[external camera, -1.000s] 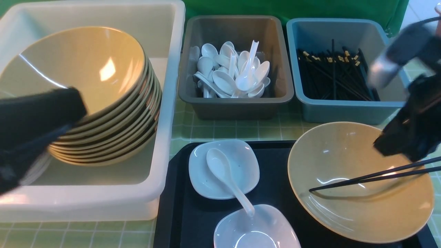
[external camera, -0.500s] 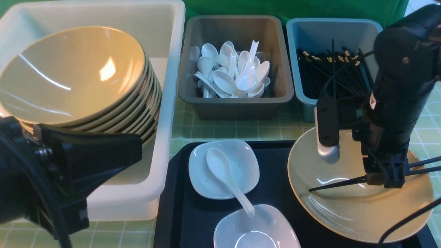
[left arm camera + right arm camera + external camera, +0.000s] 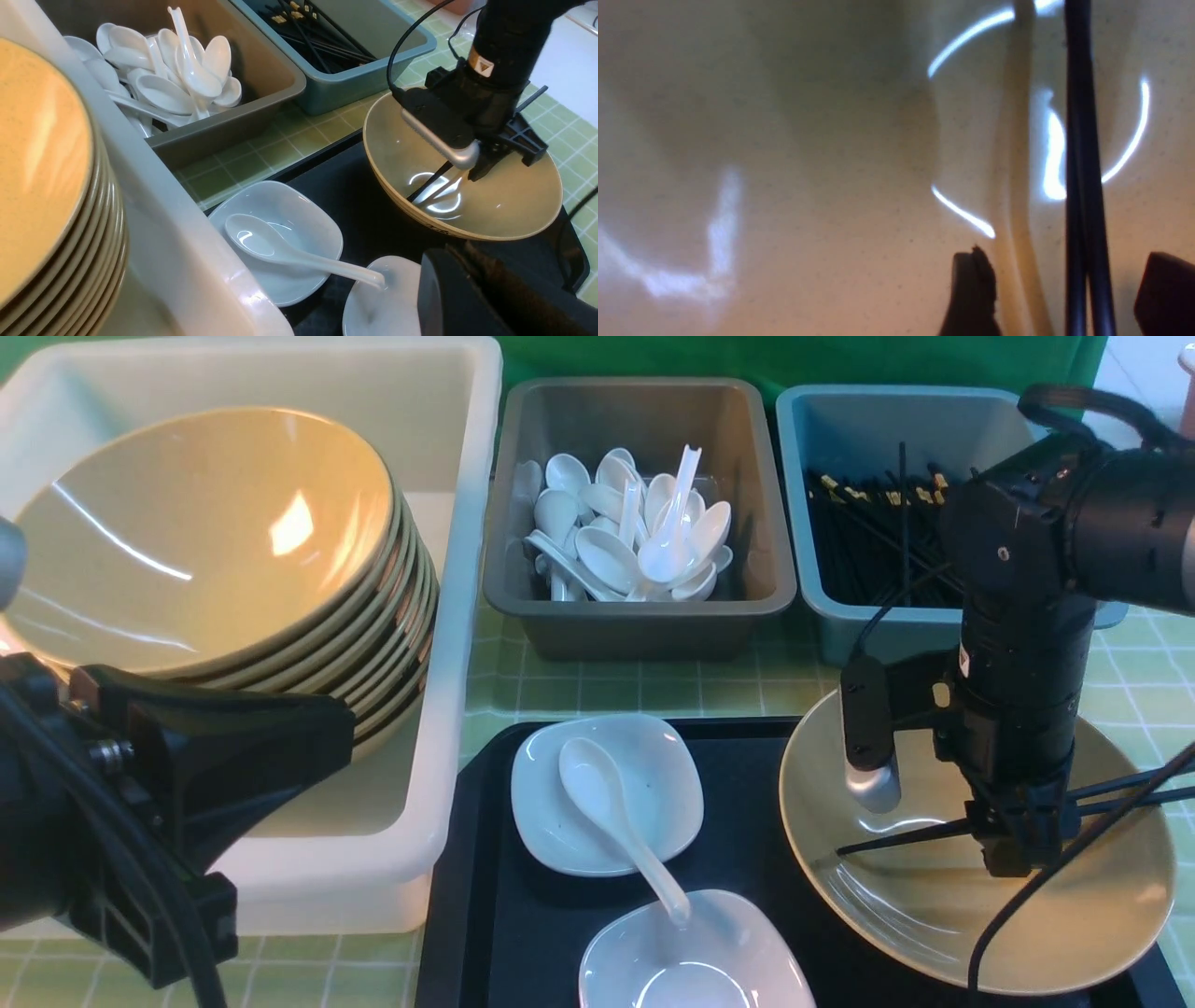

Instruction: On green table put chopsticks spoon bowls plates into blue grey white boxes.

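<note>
A pair of black chopsticks (image 3: pixel 906 835) lies in a yellow bowl (image 3: pixel 934 915) on the right of a black tray (image 3: pixel 747 803). My right gripper (image 3: pixel 1018 854) is down inside the bowl, open. Its fingertips (image 3: pixel 971 289) stand either side of the chopsticks (image 3: pixel 1080 186) without touching them. A white spoon (image 3: pixel 607 803) rests across two small white plates (image 3: pixel 663 803), (image 3: pixel 728 961). My left gripper (image 3: pixel 233 756) is held high at the near left, in front of the white box (image 3: pixel 457 616); only one dark finger (image 3: pixel 448 298) shows, holding nothing that I can see.
The white box holds a tilted stack of yellow bowls (image 3: pixel 205 541). The grey box (image 3: pixel 644 611) holds several white spoons. The blue box (image 3: pixel 840 616) holds black chopsticks and stands just behind my right arm. Green checked table surrounds the tray.
My right arm came down from the right edge into the yellow bowl, fingers now astride the chopsticks. My left arm sank a little at the near left.
</note>
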You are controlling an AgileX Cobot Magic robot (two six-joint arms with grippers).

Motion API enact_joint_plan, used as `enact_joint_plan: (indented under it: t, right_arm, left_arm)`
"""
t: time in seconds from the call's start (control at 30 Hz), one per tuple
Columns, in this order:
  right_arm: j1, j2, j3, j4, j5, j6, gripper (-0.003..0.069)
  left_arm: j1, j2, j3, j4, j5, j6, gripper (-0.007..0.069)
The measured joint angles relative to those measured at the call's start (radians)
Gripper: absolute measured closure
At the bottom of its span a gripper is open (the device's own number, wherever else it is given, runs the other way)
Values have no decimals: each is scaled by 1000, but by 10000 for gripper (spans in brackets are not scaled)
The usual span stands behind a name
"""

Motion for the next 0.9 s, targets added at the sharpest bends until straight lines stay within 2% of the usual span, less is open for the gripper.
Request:
enact_joint_plan:
  t: [0.03, 0.17, 0.23, 0.27, 0.3, 0.33, 0.63, 0.9]
  right_arm:
    - [-5, 6, 0, 0, 0, 6, 219]
    - [-24, 14, -5, 0, 3, 45, 358]
    - [-25, 15, -13, 1, 16, 57, 484]
    - [-25, 15, -14, 1, 18, 57, 508]
    - [-25, 16, -20, 3, 35, 65, 574]
    - [-25, 16, -24, 4, 44, 71, 596]
    - [-27, 12, -135, 58, 61, 114, 617]
    - [-41, 7, -322, 90, 61, 218, 619]
  left_arm:
    - [0, 0, 0, -1, 0, 0, 626]
    - [0, 0, 0, -1, 0, 0, 626]
    - [0, 0, 0, -1, 0, 0, 626]
    - [0, 0, 0, -1, 0, 0, 626]
    - [0, 0, 0, -1, -1, 0, 626]
    - [0, 0, 0, -1, -2, 0, 626]
    - [0, 0, 0, -1, -8, 0, 626]
    - [0, 0, 1, -1, -24, 0, 626]
